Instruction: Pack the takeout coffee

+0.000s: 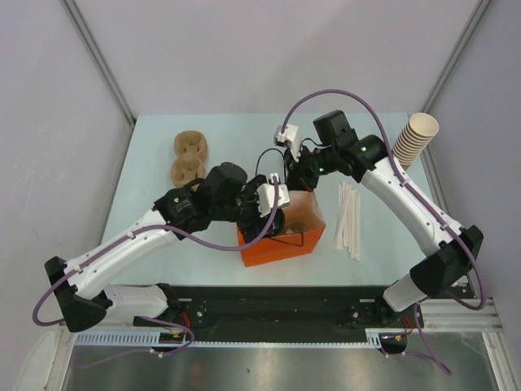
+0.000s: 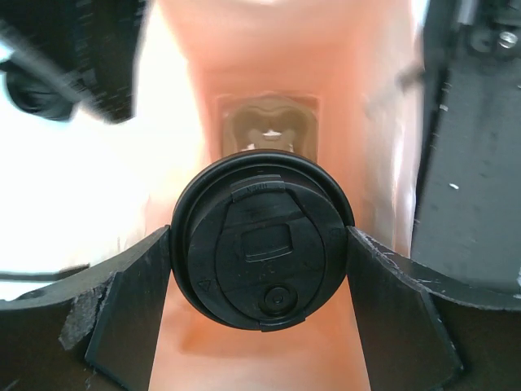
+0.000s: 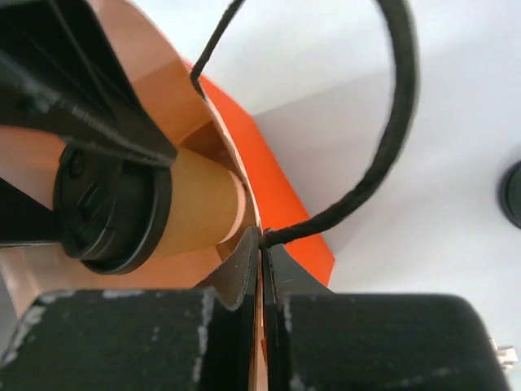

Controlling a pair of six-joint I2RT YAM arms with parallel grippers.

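Observation:
The takeout coffee (image 2: 262, 238), a brown paper cup with a black lid, hangs inside the open orange bag (image 1: 281, 244). My left gripper (image 2: 260, 269) is shut on it, one finger against each side of the lid. In the right wrist view the cup (image 3: 191, 208) lies sideways in the bag's mouth, lid to the left. My right gripper (image 3: 262, 252) is shut on the bag's rim (image 3: 277, 195), right where the black cord handle (image 3: 391, 138) joins it. From above, both grippers meet over the bag and hide the cup.
A tall stack of tan paper cups (image 1: 415, 138) stands at the back right. Pale stirrer sticks (image 1: 348, 220) lie right of the bag. A brown cardboard cup carrier (image 1: 189, 156) sits at the back left. A black round thing (image 3: 513, 191) shows at the right wrist view's edge.

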